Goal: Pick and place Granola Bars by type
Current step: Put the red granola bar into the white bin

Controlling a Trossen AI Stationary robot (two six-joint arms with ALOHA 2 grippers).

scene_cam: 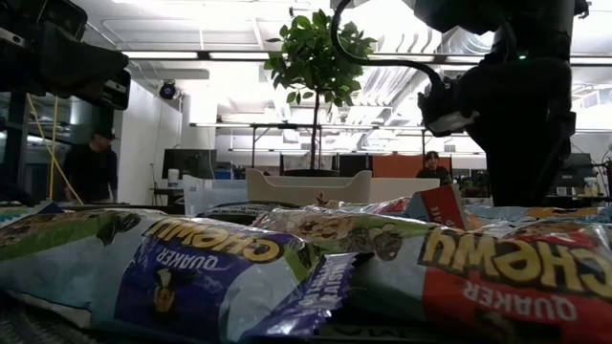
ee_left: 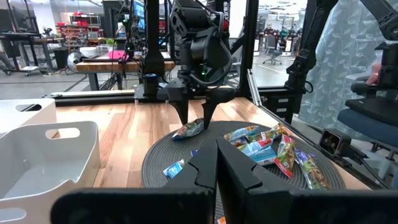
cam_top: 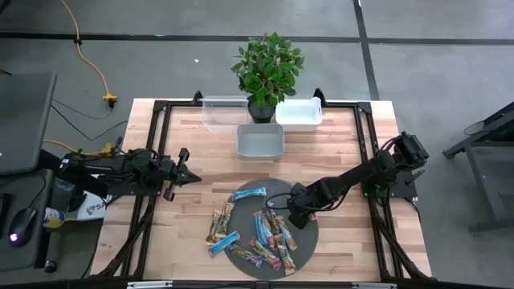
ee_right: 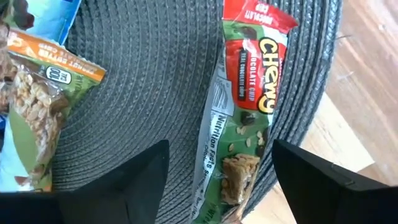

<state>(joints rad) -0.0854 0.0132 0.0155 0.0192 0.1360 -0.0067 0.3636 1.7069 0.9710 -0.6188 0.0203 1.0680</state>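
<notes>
Several granola bars lie scattered on a round dark woven mat, and a few rest on the wood at its left. My right gripper hangs open over the mat's far right part, fingers pointing down. In the right wrist view its fingers stand on either side of a red-and-green chocolate chip bar that lies flat near the mat's edge, and I see no touch. The left wrist view shows the right gripper just above this bar. My left gripper waits shut over the table's left side.
Three bins stand at the far side: a clear one, a white one and a grey one nearer the mat. A potted plant stands between the far two. Bare wood lies between the mat and the left gripper. People show in the room beyond.
</notes>
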